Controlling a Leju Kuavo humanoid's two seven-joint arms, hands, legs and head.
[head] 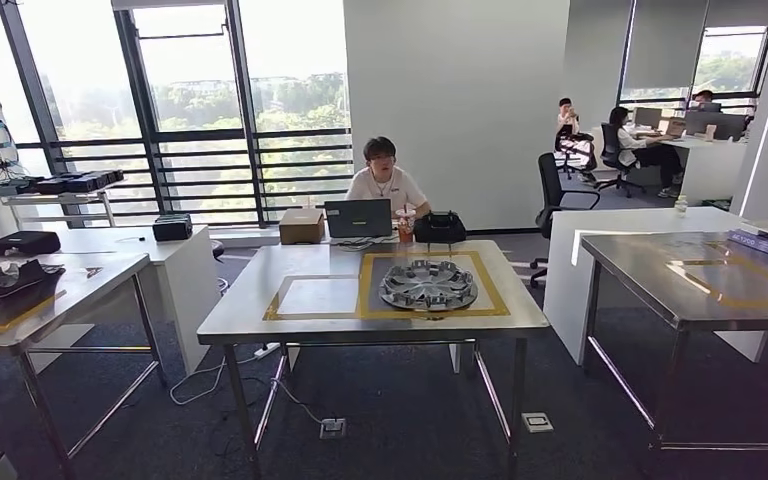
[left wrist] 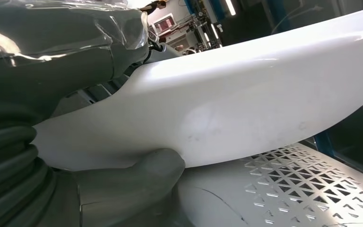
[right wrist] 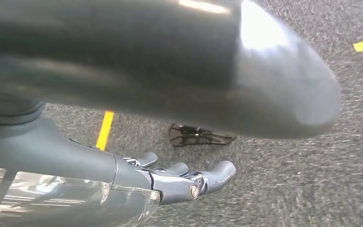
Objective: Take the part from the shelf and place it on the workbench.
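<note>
The left hand (left wrist: 66, 142) grips a white part (left wrist: 246, 104), thumb pressed under its edge, just above a perforated shelf (left wrist: 307, 189); the right hand (right wrist: 170, 182) hangs over grey carpet (right wrist: 288, 179) holding nothing, fingers slightly curled and apart; ahead, the table (head: 260, 315) carries a silver wheel cover (head: 428, 285) inside a yellow-taped square, with a bare taped square beside it; open floor lies between the tables.

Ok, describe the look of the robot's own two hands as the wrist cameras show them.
Left hand: grey ribbed cover, thick smooth grey thumb, and clear glossy plastic wrap over the wrist. Right hand: dark grey jointed fingers with rounded tips, a small round metal pivot, and the same clear wrap behind them.
</note>
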